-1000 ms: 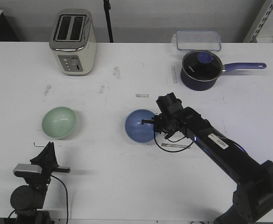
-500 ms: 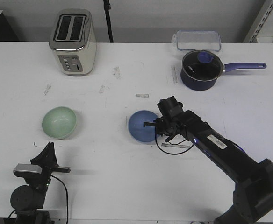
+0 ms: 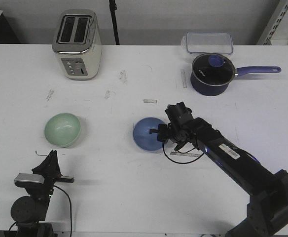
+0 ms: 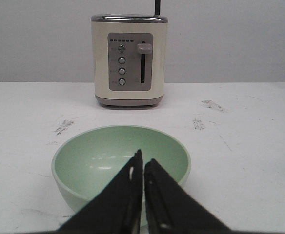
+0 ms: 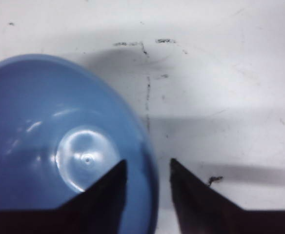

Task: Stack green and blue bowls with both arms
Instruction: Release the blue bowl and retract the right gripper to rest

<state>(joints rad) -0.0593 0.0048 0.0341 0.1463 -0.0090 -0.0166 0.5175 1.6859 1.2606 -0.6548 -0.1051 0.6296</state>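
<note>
The pale green bowl (image 3: 62,129) sits upright on the white table at the left; it fills the left wrist view (image 4: 98,156). My left gripper (image 3: 51,154) is shut and empty, just short of the bowl's near side (image 4: 143,162). The blue bowl (image 3: 147,134) is at the table's middle. My right gripper (image 3: 160,133) straddles its right rim (image 5: 147,166), one finger inside the bowl (image 5: 69,141) and one outside, partly open. The blue bowl sits flat on the table.
A cream toaster (image 3: 77,44) stands at the back left. A dark navy saucepan (image 3: 212,74) with a purple handle and a clear plastic box (image 3: 209,42) are at the back right. Small tape marks lie on the table (image 3: 262,118).
My right gripper and the blue bowl shifted slightly right, then the bowl edged back left. The left arm and the green bowl have not moved.
</note>
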